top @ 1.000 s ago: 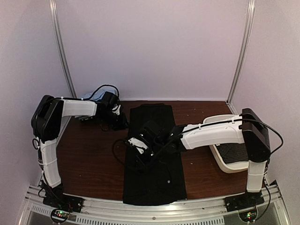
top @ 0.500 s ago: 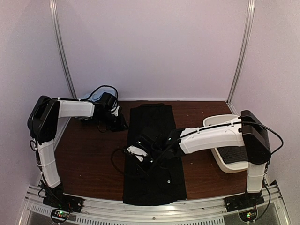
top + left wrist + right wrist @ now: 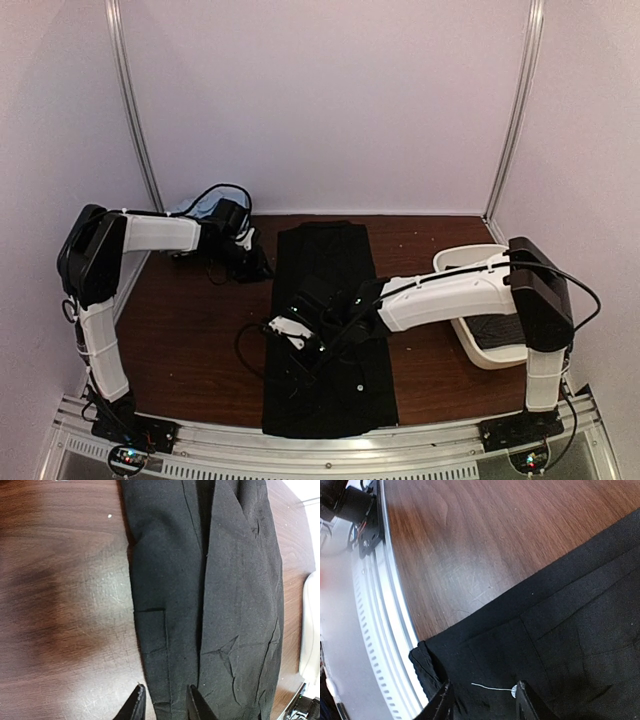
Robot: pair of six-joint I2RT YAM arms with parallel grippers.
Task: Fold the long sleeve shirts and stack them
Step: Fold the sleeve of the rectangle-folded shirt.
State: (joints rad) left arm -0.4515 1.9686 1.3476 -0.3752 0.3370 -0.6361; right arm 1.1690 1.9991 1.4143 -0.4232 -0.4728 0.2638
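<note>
One plain black long sleeve shirt [image 3: 335, 270] lies folded into a long narrow strip down the middle of the table, from the far edge to the near rail. My left gripper [image 3: 262, 266] hovers at the strip's far left edge. In the left wrist view its fingertips [image 3: 166, 705] stand apart, straddling the shirt's [image 3: 225, 605] folded edge, with the cloth lying flat. My right gripper [image 3: 298, 345] is low over the strip's near left part. In the right wrist view it [image 3: 485, 702] is open above the black cloth [image 3: 570, 630], beside a small white button [image 3: 513, 692] with a loose thread.
A white basket [image 3: 470, 262] stands at the table's right side with something dark inside. The aluminium rail [image 3: 330, 445] runs along the near edge, close to the shirt's hem [image 3: 427, 662]. Bare brown table [image 3: 190, 340] lies left of the shirt. Cables hang by both wrists.
My right gripper has opened and let go of the cloth, shifting slightly toward the near edge. The left gripper has barely moved.
</note>
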